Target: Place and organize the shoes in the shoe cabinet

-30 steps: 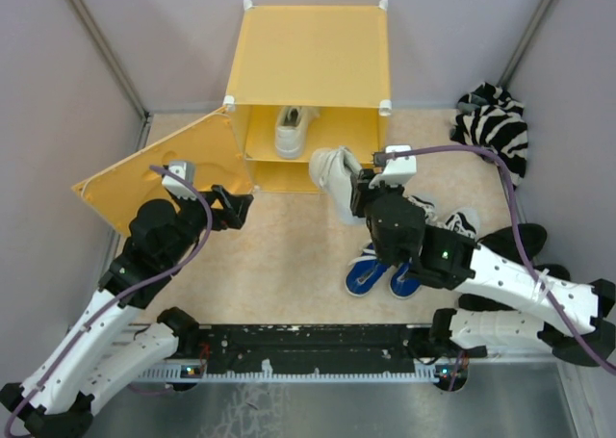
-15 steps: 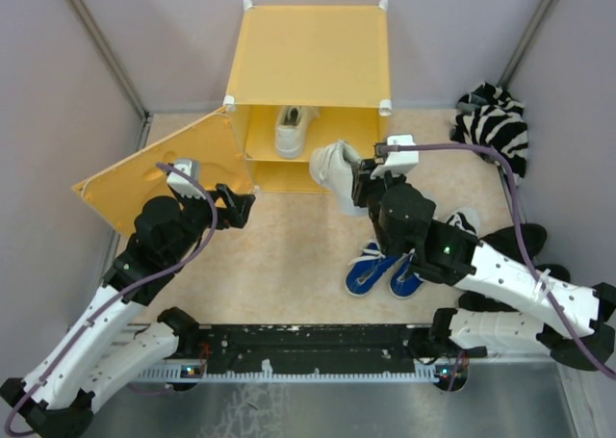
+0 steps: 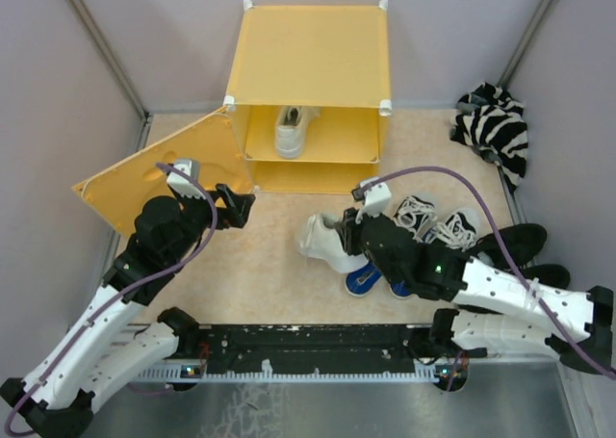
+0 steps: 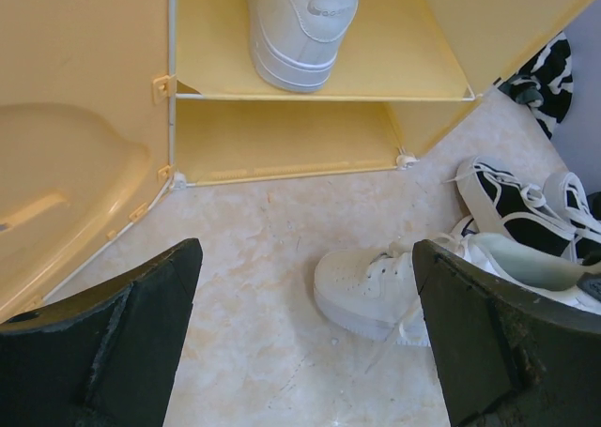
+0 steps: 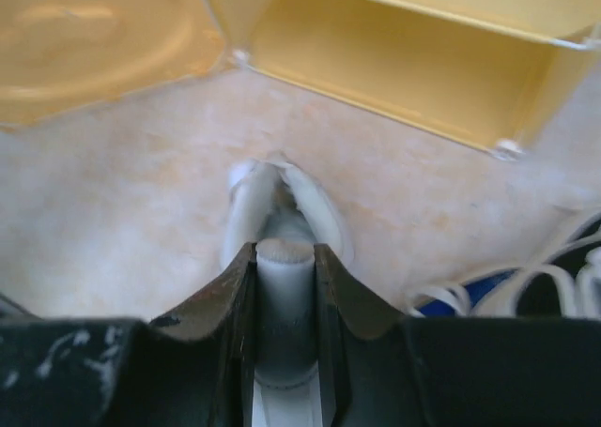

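Pinching white sneaker (image 4: 371,286), right pincer (image 5: 284,263), grip seen via wrist and top cams; left pincer (image 4: 305,253) spread.

No words, brand names, numbers or signs can be read in any view. The nearest thing to a mark is a faint raised logo on the side of the white sneaker (image 4: 296,23) on the shelf of the shoe cabinet (image 4: 310,141), at twelve o'clock in the left wrist view, and it is too blurred to make out. The cabinet's front panel (image 4: 84,89), at nine o'clock, bears only a smooth embossed shape, no letters. On the second white sneaker (image 4: 376,291), at four o'clock, any marking is too small to tell.
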You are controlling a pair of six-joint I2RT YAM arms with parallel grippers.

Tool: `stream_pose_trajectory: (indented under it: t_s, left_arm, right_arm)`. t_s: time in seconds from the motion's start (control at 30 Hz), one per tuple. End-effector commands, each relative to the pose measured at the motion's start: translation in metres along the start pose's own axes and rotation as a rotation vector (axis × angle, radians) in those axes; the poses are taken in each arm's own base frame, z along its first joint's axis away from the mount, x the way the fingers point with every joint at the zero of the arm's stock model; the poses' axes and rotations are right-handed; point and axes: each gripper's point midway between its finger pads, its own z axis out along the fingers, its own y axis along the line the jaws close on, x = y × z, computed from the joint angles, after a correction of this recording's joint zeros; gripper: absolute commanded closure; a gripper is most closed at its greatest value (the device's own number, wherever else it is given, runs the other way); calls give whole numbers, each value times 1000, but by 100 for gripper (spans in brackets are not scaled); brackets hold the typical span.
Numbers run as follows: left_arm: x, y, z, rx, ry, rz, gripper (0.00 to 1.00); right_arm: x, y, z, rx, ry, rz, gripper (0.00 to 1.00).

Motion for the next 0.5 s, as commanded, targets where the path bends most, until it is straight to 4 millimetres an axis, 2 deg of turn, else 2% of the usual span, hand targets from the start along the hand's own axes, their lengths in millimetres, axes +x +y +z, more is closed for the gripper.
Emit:
stream_pose_trajectory:
  t_s: [0.0,0.13,0.23,0.33,0.47]
  left_arm:
    - [-10,-2,-3,1,-29,-8,1]
    - [-6,-1,0,-3,-19,-6,1]
    - [-4,-1,0,-3,-10,-12,1]
    - [-1,3,-1,-17,-11,-12,1]
    - [2,1,0,-8,-5,-20,1]
  right_arm:
    - [36,23,1,-84,0,155,100]
    - [78,24,14,-54,-22,131,100]
    - [109,30,23,-40,87,115,100]
    - [143,36,20,-37,230,70,100]
    - [175,33,4,-28,397,84,70]
